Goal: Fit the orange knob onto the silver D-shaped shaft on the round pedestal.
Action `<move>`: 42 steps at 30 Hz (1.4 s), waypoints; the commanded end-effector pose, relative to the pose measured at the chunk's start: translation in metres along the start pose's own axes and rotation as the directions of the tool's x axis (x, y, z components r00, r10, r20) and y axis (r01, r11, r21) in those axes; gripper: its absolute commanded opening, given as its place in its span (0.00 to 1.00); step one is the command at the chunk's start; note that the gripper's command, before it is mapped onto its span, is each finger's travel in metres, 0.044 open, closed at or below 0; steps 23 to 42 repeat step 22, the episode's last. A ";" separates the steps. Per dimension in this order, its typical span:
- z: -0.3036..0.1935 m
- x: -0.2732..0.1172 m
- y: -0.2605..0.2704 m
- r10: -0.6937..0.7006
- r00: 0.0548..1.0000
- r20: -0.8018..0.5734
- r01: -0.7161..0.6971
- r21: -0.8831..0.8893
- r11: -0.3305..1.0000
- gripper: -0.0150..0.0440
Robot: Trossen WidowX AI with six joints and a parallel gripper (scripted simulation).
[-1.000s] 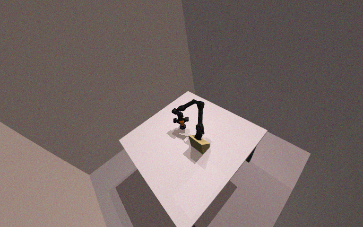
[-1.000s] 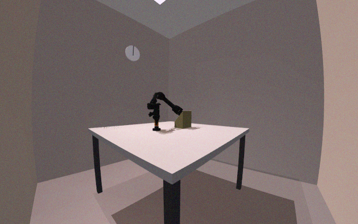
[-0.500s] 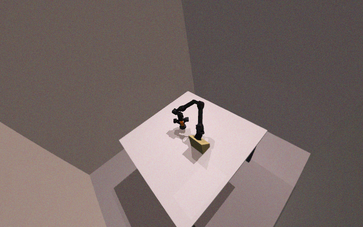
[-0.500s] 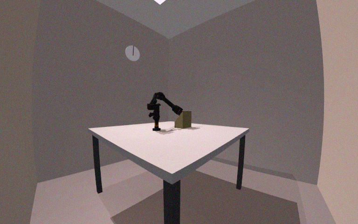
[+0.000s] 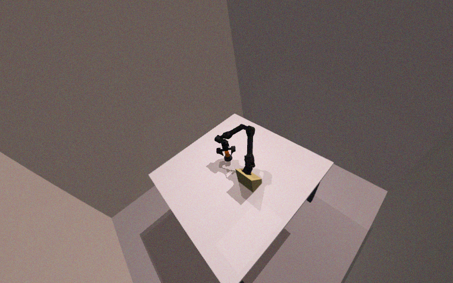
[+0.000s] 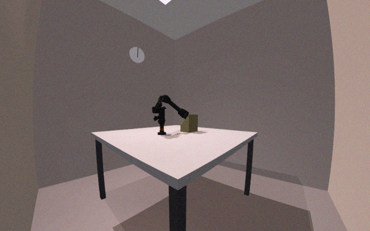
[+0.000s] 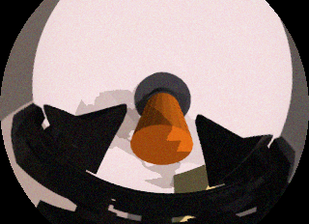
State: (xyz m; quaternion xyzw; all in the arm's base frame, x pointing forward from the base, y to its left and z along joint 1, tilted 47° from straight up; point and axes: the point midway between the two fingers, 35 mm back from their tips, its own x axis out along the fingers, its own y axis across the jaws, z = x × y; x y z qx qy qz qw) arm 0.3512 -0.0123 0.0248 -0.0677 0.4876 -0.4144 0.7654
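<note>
The orange knob (image 5: 227, 154) (image 6: 161, 128) (image 7: 161, 146) stands upright on the dark round pedestal (image 5: 227, 159) (image 6: 161, 133) (image 7: 162, 81). In the wrist view its lower end meets the pedestal's top, with no gap that I can make out. The silver shaft is hidden, and so are the hole and both flat sides. My gripper (image 5: 226, 152) (image 6: 161, 125) (image 7: 162, 113) points down over the pedestal and is open. Its fingers stand on either side of the knob, with a visible gap on each side in the wrist view.
The white table (image 5: 193, 182) (image 6: 178, 157) (image 7: 232, 65) carries the pedestal and a yellowish block (image 5: 252, 183) (image 6: 191, 122) (image 7: 190, 182) at the arm's base. The arm arches from that block to above the pedestal. Shadows lie around both.
</note>
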 end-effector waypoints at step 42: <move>-0.002 -0.097 0.004 0.002 1.000 -0.003 -0.002 -0.001 1.000 1.00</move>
